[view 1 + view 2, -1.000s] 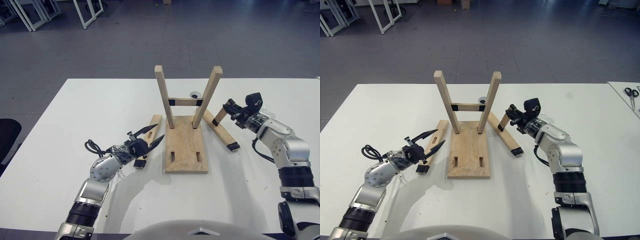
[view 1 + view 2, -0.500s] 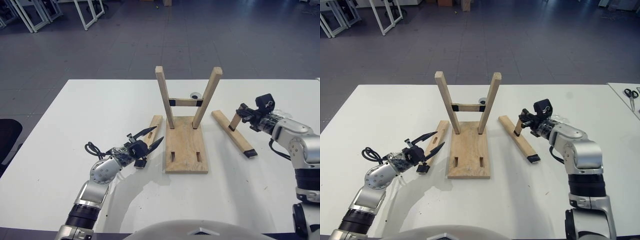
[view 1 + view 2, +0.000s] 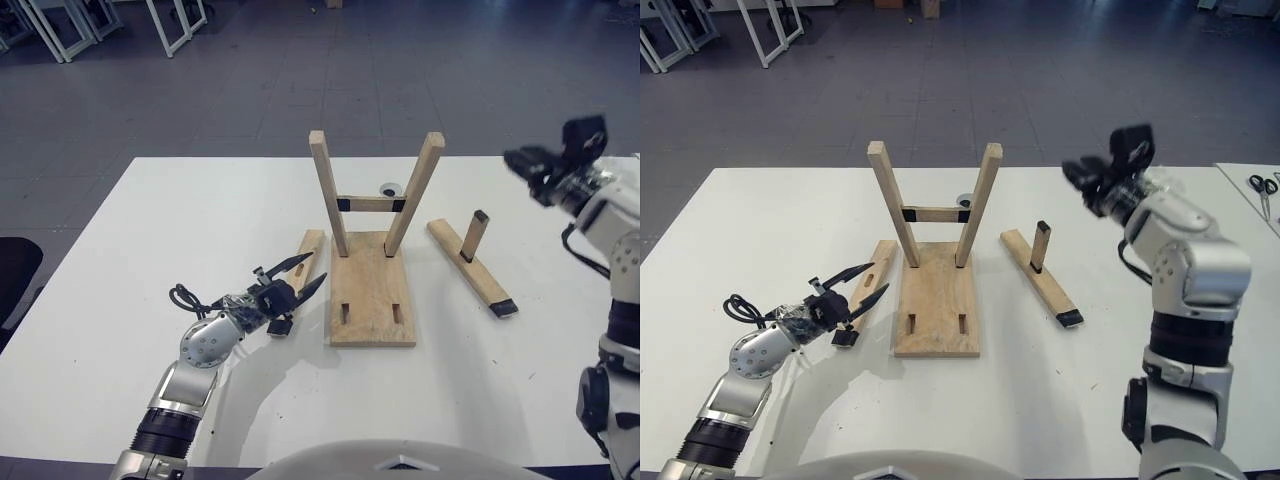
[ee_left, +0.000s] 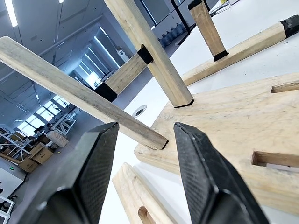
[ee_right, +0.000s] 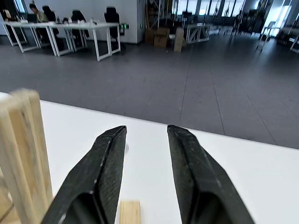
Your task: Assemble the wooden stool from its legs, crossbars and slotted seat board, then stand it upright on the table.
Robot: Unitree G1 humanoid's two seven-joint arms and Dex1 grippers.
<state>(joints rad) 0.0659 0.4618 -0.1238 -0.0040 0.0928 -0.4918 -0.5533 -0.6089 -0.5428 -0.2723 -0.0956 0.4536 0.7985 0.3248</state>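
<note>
The slotted seat board (image 3: 372, 300) lies flat on the white table (image 3: 150, 230). Two legs (image 3: 328, 195) (image 3: 415, 195), joined by a crossbar (image 3: 371, 204), stand up from its far end. A second leg piece (image 3: 470, 270) with a short crossbar stub (image 3: 473, 235) sticking up lies to the board's right. Another loose leg (image 3: 308, 250) lies along the board's left side. My left gripper (image 3: 316, 265) rests open low over that leg, fingers pointing at the board (image 4: 224, 116). My right gripper (image 3: 530, 165) hangs open and empty in the air, above and to the right of the stub (image 5: 130, 212).
A small round object (image 3: 389, 188) sits on the table behind the standing legs. Scissors (image 3: 1262, 185) lie on a separate table at far right. A black cable (image 3: 185, 295) loops by my left wrist. The strip of table nearest me, in front of the board, is bare.
My right gripper let go of the leg piece with the stub, which now lies to the right of the board, and rose up and to the right. The left arm stayed still.
</note>
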